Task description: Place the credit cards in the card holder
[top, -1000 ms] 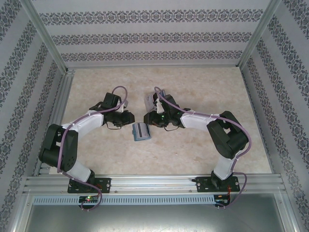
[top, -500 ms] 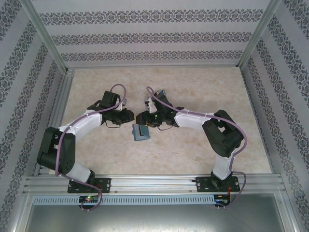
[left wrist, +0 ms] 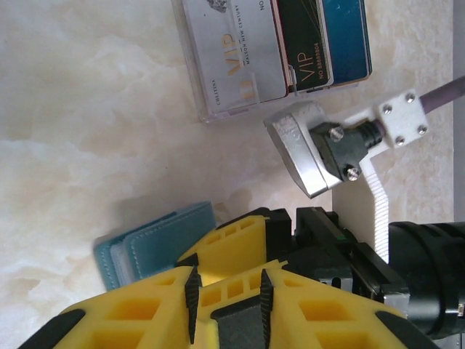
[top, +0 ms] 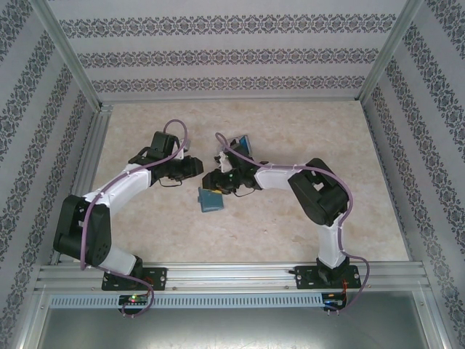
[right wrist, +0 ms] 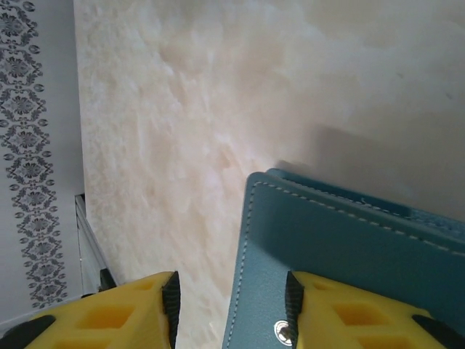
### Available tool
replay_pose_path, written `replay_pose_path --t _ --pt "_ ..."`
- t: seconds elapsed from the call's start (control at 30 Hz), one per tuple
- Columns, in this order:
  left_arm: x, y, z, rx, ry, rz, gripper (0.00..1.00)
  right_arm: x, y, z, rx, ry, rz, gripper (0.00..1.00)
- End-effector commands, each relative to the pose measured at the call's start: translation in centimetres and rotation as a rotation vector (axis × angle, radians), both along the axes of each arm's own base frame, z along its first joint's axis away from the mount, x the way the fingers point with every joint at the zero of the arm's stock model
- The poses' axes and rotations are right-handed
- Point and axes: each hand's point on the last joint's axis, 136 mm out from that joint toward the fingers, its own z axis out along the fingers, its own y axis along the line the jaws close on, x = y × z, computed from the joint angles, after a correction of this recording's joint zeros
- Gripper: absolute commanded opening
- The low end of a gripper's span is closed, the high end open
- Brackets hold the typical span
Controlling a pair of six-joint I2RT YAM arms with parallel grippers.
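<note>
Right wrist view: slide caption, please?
Yellow fingers straddle the edge of a teal stitched wallet on a cream marbled table.

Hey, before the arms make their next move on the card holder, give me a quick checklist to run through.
1. Locate card holder: ok, it lies between both tools.
2. Check its pockets are exposed: cannot tell; the stitched cover shows.
3. Check credit cards are reachable: ok, standing in the clear stand.
4. Check left tool is empty: ok, jaws slightly apart.
5. Check right tool: ok, jaws apart, holder's edge between.
</note>
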Motion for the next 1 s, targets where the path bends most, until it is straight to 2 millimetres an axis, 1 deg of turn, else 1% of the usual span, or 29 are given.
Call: replay_pose_path --t 0.0,0.07,0.1,0.2,0.27,0.33,0.37,0.43,0.53,0.6,0.7,0.77,0.8,0.9,0.97 --pt "-0.2 0.7 1.0 -0.001 -0.037 0.02 0.32 -1.3 -1.3 -4.1 -0.16 0.031 0.001 0.45" --pt "-0.5 0.9 0.5 0.006 -0.029 0.024 0.31 -1.2 -1.9 -3.7 -0.189 0.009 0.001 0.45" --pt "-0.6 0.8 0.3 0.005 -0.025 0.024 0.31 -1.1 -2.0 -3.1 -0.184 -0.003 0.006 0.45" --pt "-0.6 1.2 -0.6 0.019 -0.01 0.036 0.31 -0.6 -2.1 -0.2 -0.13 -0.048 0.006 0.46" --pt "-0.4 1.4 -1.2 0.033 0.0 0.047 0.3 -0.2 -2.2 2.2 -0.085 -0.082 0.001 0.46" --pt "-0.1 1.3 -1.5 0.029 0.003 0.045 0.3 -0.2 -2.6 4.1 -0.066 -0.105 0.0 0.46" --pt "0.2 1.1 -1.5 0.023 0.004 0.041 0.3 -0.2 -3.0 4.9 -0.067 -0.12 0.0 0.46" --pt "0.6 0.6 -1.5 0.005 0.006 0.026 0.3 -0.7 -3.9 5.5 -0.1 -0.135 0.013 0.46" --pt "1.6 -0.5 -1.4 -0.027 0.013 -0.015 0.3 -1.6 -6.1 5.3 -0.19 -0.152 0.006 0.45" --pt "2.2 -1.2 -1.4 -0.051 0.028 -0.044 0.3 -2.5 -6.8 4.9 -0.197 -0.143 0.005 0.43" --pt "3.1 -2.1 -2.0 -0.078 0.044 -0.072 0.3 -4.7 -6.2 4.1 -0.168 -0.104 0.045 0.39" --pt "3.7 -2.0 -3.3 -0.069 0.063 -0.065 0.3 -6.1 -5.5 2.8 -0.193 -0.076 0.089 0.38" --pt "3.9 -2.2 -3.7 -0.075 0.073 -0.068 0.3 -6.7 -5.0 2.2 -0.2 -0.065 0.109 0.38" --pt "4.0 -3.0 -4.6 -0.124 0.101 -0.08 0.28 -7.5 -3.6 0.5 -0.195 -0.031 0.129 0.36" --pt "3.7 -3.0 -5.0 -0.123 0.112 -0.08 0.28 -7.4 -3.1 -0.3 -0.2 -0.014 0.126 0.36"
